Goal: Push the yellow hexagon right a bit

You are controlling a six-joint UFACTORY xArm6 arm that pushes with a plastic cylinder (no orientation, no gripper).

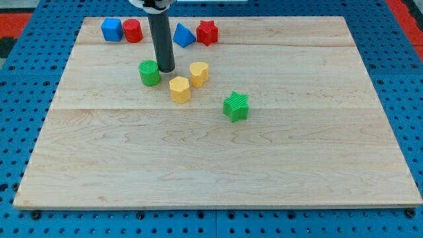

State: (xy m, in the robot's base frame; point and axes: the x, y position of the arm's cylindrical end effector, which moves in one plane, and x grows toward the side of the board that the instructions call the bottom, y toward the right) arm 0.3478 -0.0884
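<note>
The yellow hexagon (179,88) lies on the wooden board (218,158), left of the middle and toward the view's top. A yellow heart-shaped block (199,73) sits just up and right of it, nearly touching. My tip (166,69) stands up and left of the hexagon, a short gap away, right beside a green cylinder (149,73) on its left. A green star (236,106) lies to the right and below the hexagon.
Along the board's top edge stand a blue cube-like block (112,30), a red cylinder (132,30), a blue triangular block (183,35) and a red star (207,32). Blue pegboard surrounds the board.
</note>
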